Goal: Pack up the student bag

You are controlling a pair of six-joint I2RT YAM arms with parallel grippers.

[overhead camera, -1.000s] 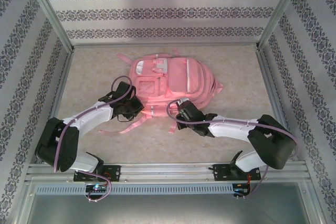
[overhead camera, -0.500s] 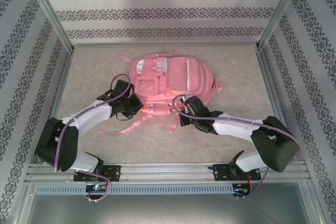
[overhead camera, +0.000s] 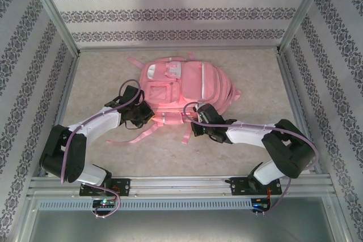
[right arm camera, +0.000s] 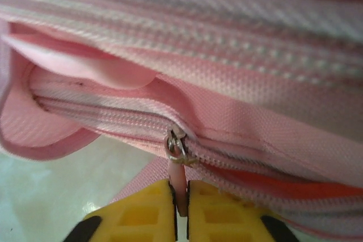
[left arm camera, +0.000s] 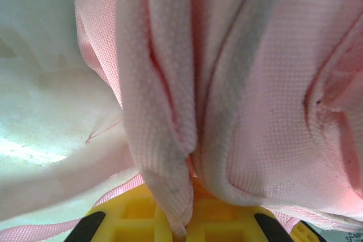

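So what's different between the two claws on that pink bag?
The left gripper pinches a thick fold of fabric at the student bag's near-left corner; the right gripper pinches only the thin zipper pull on its near edge. Cloth nearly buries the left gripper's fingers; the right gripper's show plainly, tab between them. Both have yellow fingers closed on the bag.

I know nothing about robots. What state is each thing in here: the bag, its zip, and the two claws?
backpack: lying flat on the table, front side up.
zip: partly open, with a gap on one side of the slider.
left gripper: shut on a fold of the backpack's fabric.
right gripper: shut on the zip pull.
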